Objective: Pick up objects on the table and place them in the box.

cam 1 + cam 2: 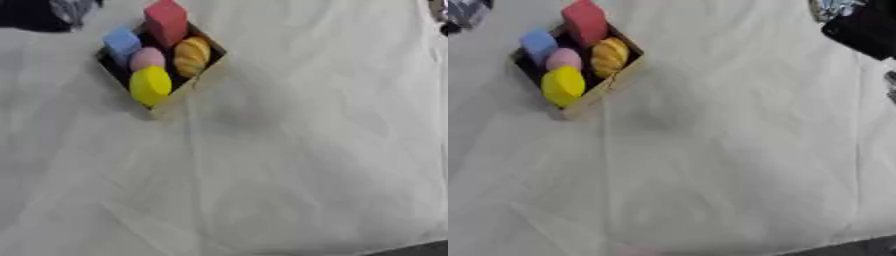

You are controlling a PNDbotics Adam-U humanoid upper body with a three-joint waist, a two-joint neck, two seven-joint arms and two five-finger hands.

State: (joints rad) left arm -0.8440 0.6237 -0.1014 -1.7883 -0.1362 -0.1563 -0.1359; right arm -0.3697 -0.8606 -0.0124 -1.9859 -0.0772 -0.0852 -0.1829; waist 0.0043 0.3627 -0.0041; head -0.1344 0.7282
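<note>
Both hands show only in part at the top edges of the views, so whether they are released or clenched cannot be told. The box (203, 70) holds a red block (166, 21), blue block (122, 42), pink ball (146, 58), yellow cylinder (150, 84) and orange bread-like piece (192, 55). Piled high, the yellow cylinder at the box's near corner could roll out onto the desk (297, 165) if nudged.

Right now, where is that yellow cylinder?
The yellow cylinder sits in the box at the table's far left, at its near corner, beside the pink ball.
</note>
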